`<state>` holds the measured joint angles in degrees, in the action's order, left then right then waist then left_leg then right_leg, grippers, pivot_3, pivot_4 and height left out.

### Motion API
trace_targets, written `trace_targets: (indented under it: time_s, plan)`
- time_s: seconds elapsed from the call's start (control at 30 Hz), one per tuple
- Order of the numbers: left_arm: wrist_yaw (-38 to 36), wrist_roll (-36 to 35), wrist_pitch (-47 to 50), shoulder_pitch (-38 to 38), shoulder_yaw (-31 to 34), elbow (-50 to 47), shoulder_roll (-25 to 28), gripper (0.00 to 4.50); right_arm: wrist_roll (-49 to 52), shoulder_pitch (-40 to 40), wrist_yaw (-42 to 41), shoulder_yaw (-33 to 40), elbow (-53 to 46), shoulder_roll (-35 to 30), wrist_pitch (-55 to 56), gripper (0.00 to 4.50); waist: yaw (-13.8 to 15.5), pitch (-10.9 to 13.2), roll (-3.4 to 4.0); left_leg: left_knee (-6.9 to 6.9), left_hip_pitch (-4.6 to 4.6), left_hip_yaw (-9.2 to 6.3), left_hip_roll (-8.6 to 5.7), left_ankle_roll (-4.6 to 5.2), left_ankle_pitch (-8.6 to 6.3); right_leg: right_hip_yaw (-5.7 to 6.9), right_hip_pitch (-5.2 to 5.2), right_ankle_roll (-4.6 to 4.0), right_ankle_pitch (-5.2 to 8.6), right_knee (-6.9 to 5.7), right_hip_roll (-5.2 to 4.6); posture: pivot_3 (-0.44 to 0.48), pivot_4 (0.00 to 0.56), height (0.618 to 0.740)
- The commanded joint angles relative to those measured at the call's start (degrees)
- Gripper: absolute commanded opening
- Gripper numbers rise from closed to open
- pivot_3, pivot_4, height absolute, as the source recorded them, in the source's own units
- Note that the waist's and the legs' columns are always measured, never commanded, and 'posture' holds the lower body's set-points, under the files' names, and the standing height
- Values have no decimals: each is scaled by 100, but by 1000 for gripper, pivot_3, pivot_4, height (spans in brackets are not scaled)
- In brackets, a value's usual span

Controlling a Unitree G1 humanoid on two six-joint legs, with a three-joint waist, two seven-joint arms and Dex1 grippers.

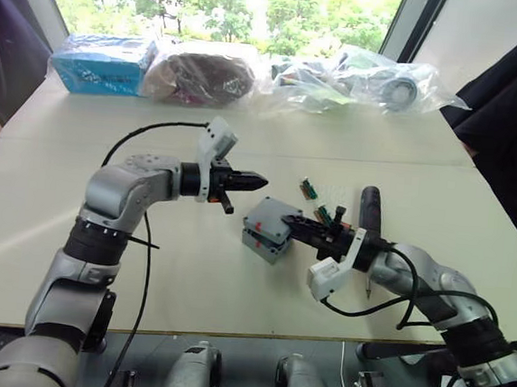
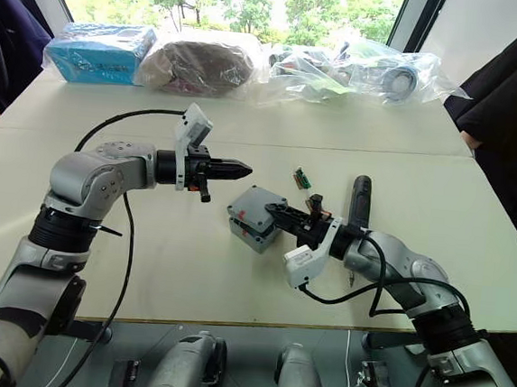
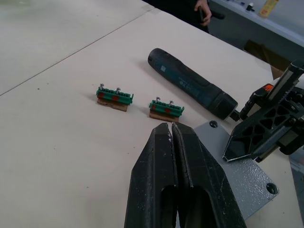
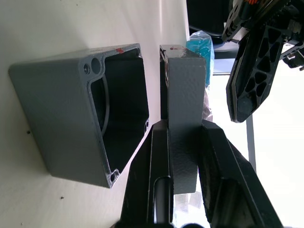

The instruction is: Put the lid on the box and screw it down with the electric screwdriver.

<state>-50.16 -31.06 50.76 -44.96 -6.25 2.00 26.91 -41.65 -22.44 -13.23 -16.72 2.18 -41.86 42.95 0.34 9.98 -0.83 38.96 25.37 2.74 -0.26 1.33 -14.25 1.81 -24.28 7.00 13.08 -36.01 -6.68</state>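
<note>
Right gripper [image 4: 183, 142]: mine, clamped across the edge of the lid [image 4: 184, 95], which I hold roughly flat just above the open mouth of the box [image 4: 76, 133].
Left gripper [image 1: 246, 182]: mine, fingers pressed together on nothing, hovering above the table [image 1: 99, 261] close to the box's far side.
Box: standing upright, cavity toward the lid; not yet covered.
Electric screwdriver [image 3: 192, 84]: lying flat beyond the box, untouched, near my right forearm.
Two green terminal blocks [image 3: 115, 95]: loose between the screwdriver and my left fingertips.
Risks, as I judge them: the narrow edge grip may let the lid pivot and seat crooked, corner holes misaligned; the unbraced box may slide when I press; my forearm may nudge the screwdriver.
</note>
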Motion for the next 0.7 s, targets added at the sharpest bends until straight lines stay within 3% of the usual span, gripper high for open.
trace_targets:
  time_s: [0.03,0.7]
  plan:
    - [-47,36,-93,1,-33,-228,-4,66,-4,-55,124,73,-64,29,67,182,-1,0,0,0,0,0,0,1,-1,0,0,0,0,0,0,0,150,740]
    - [-284,339,-307,210,-413,-424,98,66,-284,112,273,-29,87,114,29,182,-2,0,1,1,-4,0,0,5,-3,0,4,-1,0,-3,0,0,150,740]
